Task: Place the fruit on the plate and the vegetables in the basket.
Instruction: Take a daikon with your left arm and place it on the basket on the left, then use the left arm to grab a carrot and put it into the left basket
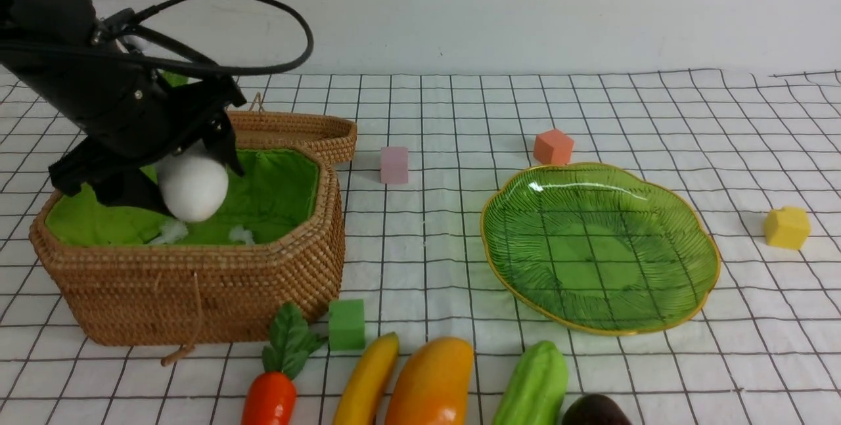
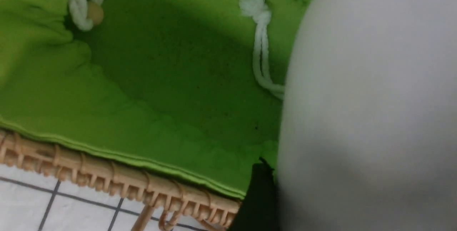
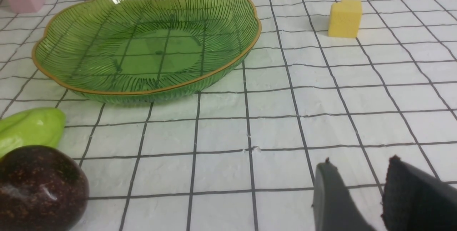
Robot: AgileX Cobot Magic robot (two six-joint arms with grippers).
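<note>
One arm (image 1: 98,103), left, tilted over basket (image 1: 197,280); claw (image 1: 181,180) flanks radish (image 1: 195,190), grip unclear.

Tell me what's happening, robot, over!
Left gripper around white radish at basket, grip unclear. Right gripper open, empty. Plate bare. Nothing blocks the basket.

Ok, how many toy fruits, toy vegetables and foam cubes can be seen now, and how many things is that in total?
Fruits: 3 (banana, mango, dark purple fruit)
Vegetables: 3 (radish, carrot, green gourd)
Foam cubes: 4 (pink cube, orange cube, yellow cube, green cube)
Total: 10
</note>
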